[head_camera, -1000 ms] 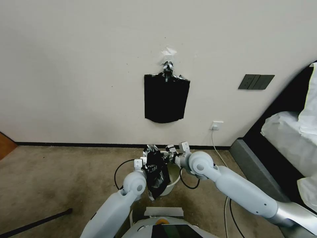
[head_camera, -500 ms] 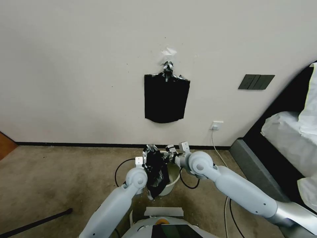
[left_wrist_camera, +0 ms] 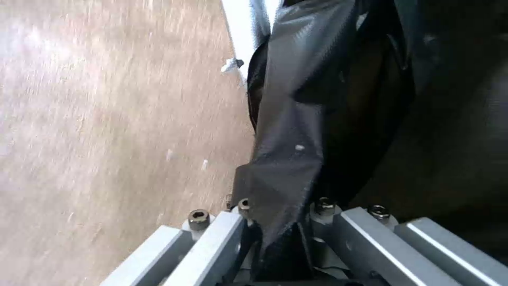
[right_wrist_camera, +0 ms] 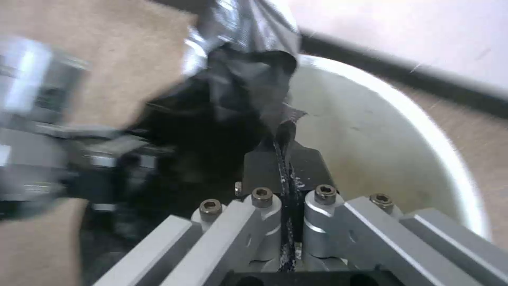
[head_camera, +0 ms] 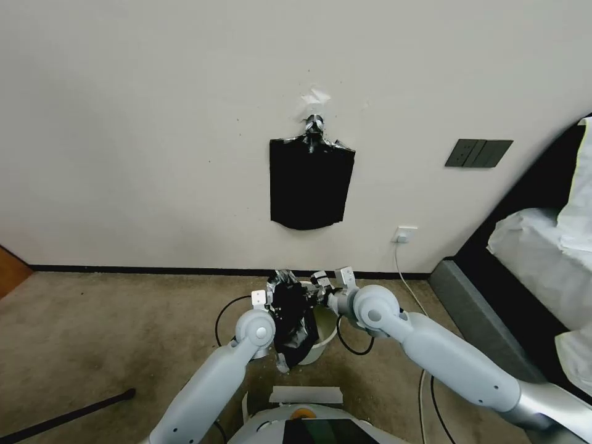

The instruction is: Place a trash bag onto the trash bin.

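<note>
Crinkled trash bag point(head_camera: 295, 320) over trash bin point(head_camera: 323, 338)

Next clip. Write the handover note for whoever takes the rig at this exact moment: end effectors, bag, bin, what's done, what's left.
Left end effector: shut on the bag, at the bin's left side.
Right end effector: shut on the bag's edge, above the bin.
Bag: held between both arms, hanging crumpled over the bin's left rim and down its outside.
Bin: on the carpet near the wall, inside bare.
Done: bag picked up and brought to the bin.
Left: spread the mouth open and fit it over the rim.
</note>
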{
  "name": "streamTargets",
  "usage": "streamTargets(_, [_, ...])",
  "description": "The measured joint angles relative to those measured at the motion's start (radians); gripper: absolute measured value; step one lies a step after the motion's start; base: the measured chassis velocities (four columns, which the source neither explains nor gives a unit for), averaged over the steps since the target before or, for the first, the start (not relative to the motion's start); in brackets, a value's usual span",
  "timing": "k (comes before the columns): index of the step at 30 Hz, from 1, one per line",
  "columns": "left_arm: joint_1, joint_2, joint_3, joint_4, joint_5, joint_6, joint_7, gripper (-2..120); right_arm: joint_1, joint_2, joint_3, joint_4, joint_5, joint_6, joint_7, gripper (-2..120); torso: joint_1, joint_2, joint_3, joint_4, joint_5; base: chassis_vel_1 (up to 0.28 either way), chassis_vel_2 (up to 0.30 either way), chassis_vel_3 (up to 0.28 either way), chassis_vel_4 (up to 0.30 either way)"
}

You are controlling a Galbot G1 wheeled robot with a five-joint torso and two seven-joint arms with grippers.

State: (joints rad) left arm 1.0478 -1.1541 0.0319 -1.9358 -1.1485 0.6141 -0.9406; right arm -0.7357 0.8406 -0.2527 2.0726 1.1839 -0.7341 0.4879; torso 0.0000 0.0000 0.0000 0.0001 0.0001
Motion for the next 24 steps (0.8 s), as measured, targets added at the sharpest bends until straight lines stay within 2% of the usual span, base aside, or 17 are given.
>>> streamTargets(1, [0.012,0.012,-0.003,-0.013,0.040,-0.017,0.045,1,0.002,-0.003,0.001,0.000,-0.030,0.004,-0.010,0,0.000,0.000,0.000,0.0002,0.0001,0.000,0.000,0.000,0.000])
streamTargets(2, [0.012,0.012,-0.003,-0.013,0.040,-0.017,0.045,1,0.002,-0.003,0.001,0.000,-0.030,0.004,-0.010,0,0.000,0.000,0.000,0.0002,0.0001,0.000,0.000,0.000,0.000])
streamTargets(4, [0.028,0.026,-0.007,-0.034,0.084,-0.035,0.104,1,0.012,-0.009,0.000,0.001,-0.067,0.026,-0.023,0,0.000,0.000,0.000,0.0001,0.0000,0.000,0.000,0.000,0.000])
streamTargets(6, [0.029,0.026,-0.007,-0.035,0.087,-0.036,0.107,1,0.013,-0.009,0.000,0.001,-0.069,0.027,-0.024,0,0.000,0.000,0.000,0.0001,0.0000,0.000,0.000,0.000,0.000])
streamTargets(7, [0.046,0.042,-0.014,-0.058,0.137,-0.051,0.171,1,0.035,-0.019,-0.005,0.002,-0.103,0.057,-0.036,0,0.000,0.000,0.000,-0.0002,-0.0003,0.000,0.000,0.000,0.000])
streamTargets(9, [0.061,0.055,-0.020,-0.076,0.175,-0.062,0.219,1,0.055,-0.028,-0.011,0.002,-0.121,0.082,-0.042,0,0.000,0.000,0.000,-0.0001,0.0001,0.000,0.000,0.000,0.000])
streamTargets(10, [0.061,0.055,-0.020,-0.076,0.175,-0.062,0.219,1,0.055,-0.028,-0.011,0.002,-0.121,0.082,-0.042,0,0.000,0.000,0.000,-0.0001,0.0001,0.000,0.000,0.000,0.000])
streamTargets(13, [0.095,0.083,-0.037,-0.118,0.255,-0.083,0.308,1,0.109,-0.058,-0.026,0.006,-0.150,0.140,-0.051,0,0.000,0.000,0.000,0.0001,-0.0001,0.000,0.000,0.000,0.000])
streamTargets(14, [0.095,0.083,-0.037,-0.118,0.255,-0.083,0.308,1,0.109,-0.058,-0.026,0.006,-0.150,0.140,-0.051,0,0.000,0.000,0.000,0.0001,-0.0001,0.000,0.000,0.000,0.000])
streamTargets(17, [0.133,0.103,-0.069,-0.149,0.309,-0.116,0.382,1,0.157,-0.103,-0.047,0.014,-0.161,0.160,-0.063,0,0.000,0.000,0.000,0.0000,-0.0003,0.000,0.000,0.000,0.000])
streamTargets(22, [0.161,0.116,-0.094,-0.173,0.343,-0.141,0.438,1,0.187,-0.137,-0.064,0.008,-0.162,0.169,-0.065,0,0.000,0.000,0.000,-0.0002,-0.0002,0.000,0.000,0.000,0.000])
streamTargets(24, [0.192,0.132,-0.120,-0.191,0.380,-0.176,0.490,1,0.208,-0.166,-0.073,0.002,-0.161,0.171,-0.065,0,0.000,0.000,0.000,0.0000,-0.0001,0.000,0.000,0.000,0.000])
